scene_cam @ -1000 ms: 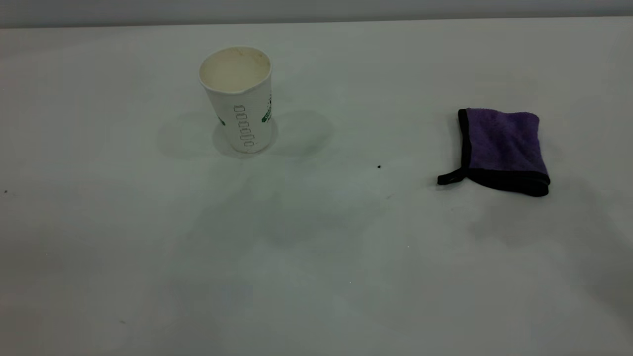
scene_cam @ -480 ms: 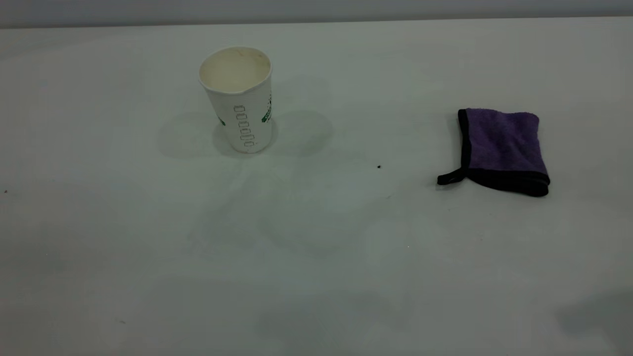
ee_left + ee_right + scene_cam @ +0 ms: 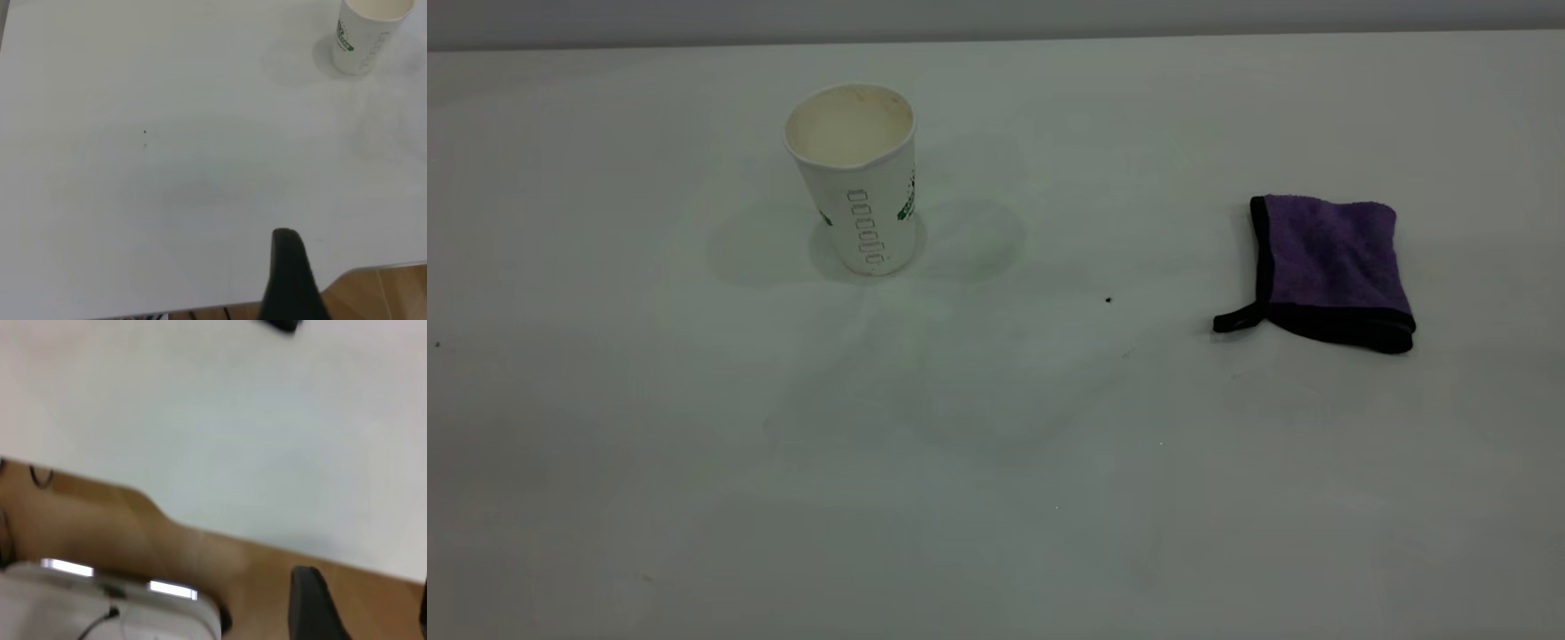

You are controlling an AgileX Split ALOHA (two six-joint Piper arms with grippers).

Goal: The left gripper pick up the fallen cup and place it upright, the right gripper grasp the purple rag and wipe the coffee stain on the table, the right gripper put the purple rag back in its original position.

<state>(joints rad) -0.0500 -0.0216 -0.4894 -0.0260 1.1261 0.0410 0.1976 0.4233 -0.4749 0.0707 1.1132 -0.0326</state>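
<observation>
The white cup (image 3: 854, 178) stands upright at the back left of the table (image 3: 996, 498); it also shows in the left wrist view (image 3: 367, 33). The purple rag (image 3: 1329, 267) lies folded flat at the right, with nothing touching it. No coffee stain shows, only faint smudges. Neither gripper is in the exterior view. A black part of my left gripper (image 3: 290, 280) hangs over the table's near edge, far from the cup. My right gripper (image 3: 367, 607) is open and empty, off the table over the wooden floor.
A tiny dark speck (image 3: 1109, 300) sits between the cup and the rag. The table's near edge and brown floor (image 3: 380, 293) show in the left wrist view. A white device (image 3: 100, 607) stands on the floor below the right gripper.
The dark shadow over the table's lower right has shrunk and gone. The cup and the rag have not moved.
</observation>
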